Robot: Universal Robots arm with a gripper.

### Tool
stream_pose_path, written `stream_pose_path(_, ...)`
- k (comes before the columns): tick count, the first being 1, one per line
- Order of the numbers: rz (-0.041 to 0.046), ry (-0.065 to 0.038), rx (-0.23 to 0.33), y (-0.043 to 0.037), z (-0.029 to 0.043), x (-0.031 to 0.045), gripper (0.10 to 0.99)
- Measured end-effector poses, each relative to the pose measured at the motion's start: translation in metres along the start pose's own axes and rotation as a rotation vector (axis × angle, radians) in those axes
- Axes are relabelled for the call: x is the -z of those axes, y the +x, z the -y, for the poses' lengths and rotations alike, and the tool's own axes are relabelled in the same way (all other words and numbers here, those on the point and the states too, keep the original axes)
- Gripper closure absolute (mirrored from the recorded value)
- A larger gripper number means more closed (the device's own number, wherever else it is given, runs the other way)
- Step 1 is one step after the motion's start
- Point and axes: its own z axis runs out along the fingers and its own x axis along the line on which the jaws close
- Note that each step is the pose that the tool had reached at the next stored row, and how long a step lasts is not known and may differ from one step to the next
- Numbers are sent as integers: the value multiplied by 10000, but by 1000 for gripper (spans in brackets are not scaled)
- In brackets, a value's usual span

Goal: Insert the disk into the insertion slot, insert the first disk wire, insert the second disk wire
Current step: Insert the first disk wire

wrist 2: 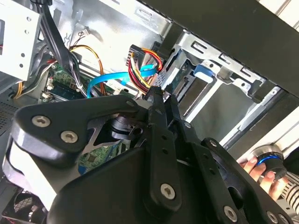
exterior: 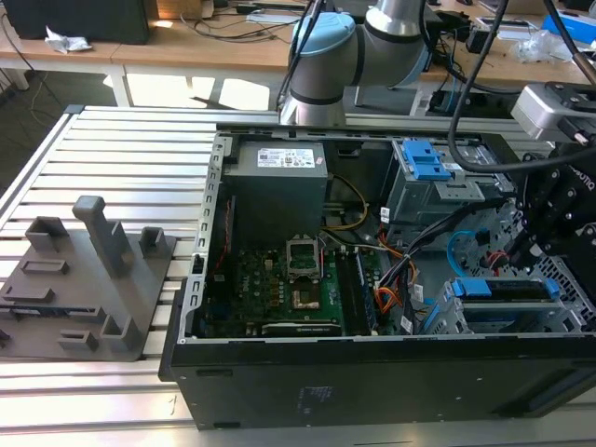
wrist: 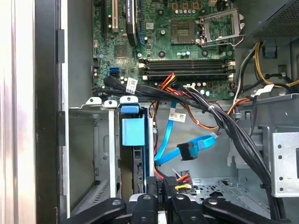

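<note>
The disk [exterior: 507, 289] stands edge-up in the insertion slot [exterior: 551, 315], a perforated metal cage at the exterior view's right front of the open computer case. In the first wrist view the disk's blue carrier [wrist: 133, 130] sits inside the cage [wrist: 88, 154]. My gripper [wrist: 161, 185] hovers beside the disk's end, shut on the black plug of the first disk wire [wrist: 180, 179], which has red and yellow strands. In the second wrist view the gripper [wrist 2: 156, 93] pinches those strands [wrist 2: 145, 70]. The second disk wire [wrist: 205, 142], light blue with a dark plug, curves loose nearby [wrist 2: 105, 79].
A thick black cable bundle [wrist: 224, 121] crosses above the motherboard [wrist: 187, 28]. A taller bay with blue latches [exterior: 424, 163] and the power supply [exterior: 275, 186] stand at the back. A grey fixture [exterior: 93, 279] lies outside the case. A person's hand [wrist 2: 254, 168] holds a device.
</note>
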Motion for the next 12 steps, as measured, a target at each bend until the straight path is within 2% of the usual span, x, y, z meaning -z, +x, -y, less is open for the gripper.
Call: stream_pose_path(12,1,0,0,117,6,-18,910)
